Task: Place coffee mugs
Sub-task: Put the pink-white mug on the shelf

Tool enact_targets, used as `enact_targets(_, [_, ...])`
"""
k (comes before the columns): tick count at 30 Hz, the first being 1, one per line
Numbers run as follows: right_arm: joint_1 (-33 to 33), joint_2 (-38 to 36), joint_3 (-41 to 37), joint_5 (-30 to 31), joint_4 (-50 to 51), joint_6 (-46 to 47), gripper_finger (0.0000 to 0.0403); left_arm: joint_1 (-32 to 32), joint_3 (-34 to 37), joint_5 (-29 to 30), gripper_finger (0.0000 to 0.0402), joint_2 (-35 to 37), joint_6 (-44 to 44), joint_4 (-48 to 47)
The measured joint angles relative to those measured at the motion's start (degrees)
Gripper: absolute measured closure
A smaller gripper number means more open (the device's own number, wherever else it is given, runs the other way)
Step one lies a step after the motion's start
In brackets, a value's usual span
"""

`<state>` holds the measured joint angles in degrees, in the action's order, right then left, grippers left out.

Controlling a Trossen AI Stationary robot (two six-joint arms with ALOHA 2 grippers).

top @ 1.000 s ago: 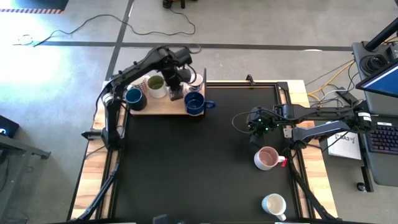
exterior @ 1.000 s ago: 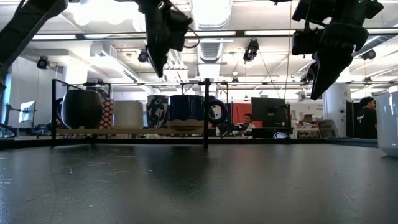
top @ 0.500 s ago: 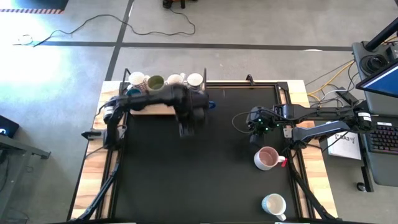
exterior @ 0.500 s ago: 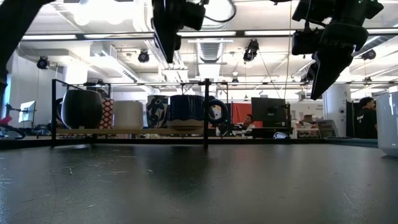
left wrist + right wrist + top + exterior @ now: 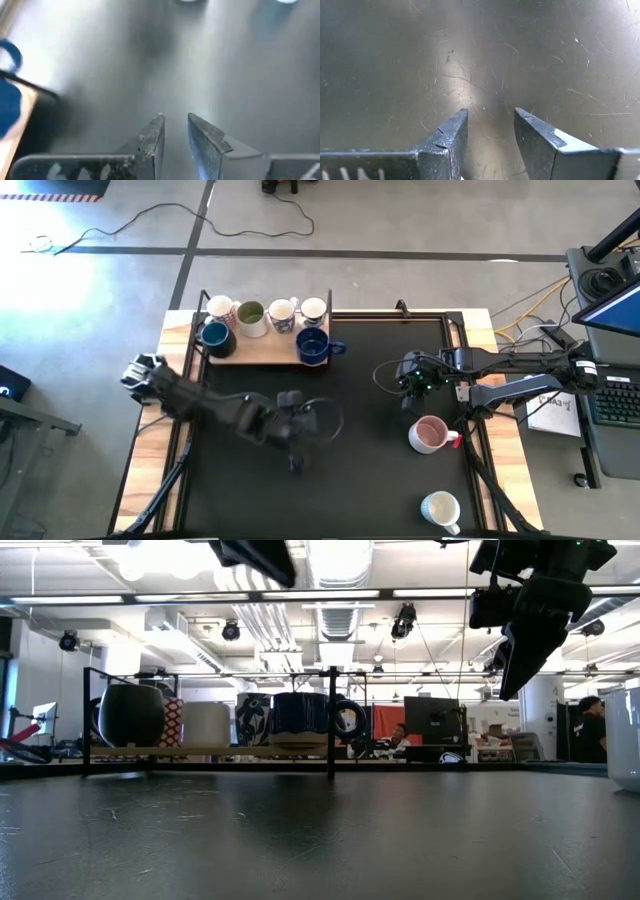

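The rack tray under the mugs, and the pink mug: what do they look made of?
Tray: probably unfinished light wood or plywood, going by its pale tan matte face; its dark thin uprights look like metal. Pink mug: likely glazed ceramic, with a smooth thick wall and darker inside, though gloss is hard to judge from above.

Overhead camera looks straight down on the whole black table (image 5: 330,480). Low camera sits at tabletop level, facing across to the mug rack (image 5: 210,750), also visible from above. Each wrist camera looks closely past its own fingers at the mat.
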<state>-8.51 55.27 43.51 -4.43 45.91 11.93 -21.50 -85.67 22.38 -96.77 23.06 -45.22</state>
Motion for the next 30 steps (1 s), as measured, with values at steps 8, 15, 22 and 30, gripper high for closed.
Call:
enact_targets(8, [0.00, 0.00, 0.00, 0.00, -0.78, 0.00, 0.0257, -5.97, 10.87, 12.21, 0.0336, 1.57, -2.51, 22.81])
enact_targets(15, [0.07, 0.02, -0.02, -2.20, -5.52, 6.99, 0.0257, -6.90, 19.44, 16.28, 0.0336, 6.10, 3.68, 25.94])
enact_targets(22, [0.13, 0.03, -0.02, -7.66, -6.36, 8.89, 0.0257, -9.29, 31.92, 22.03, 0.0336, 12.86, -3.85, 39.90])
enact_targets(30, [0.13, 0.43, -0.06, -6.44, -9.33, 16.85, 0.0257, -9.57, 47.30, 22.69, 0.0336, 18.48, -21.64, 69.45])
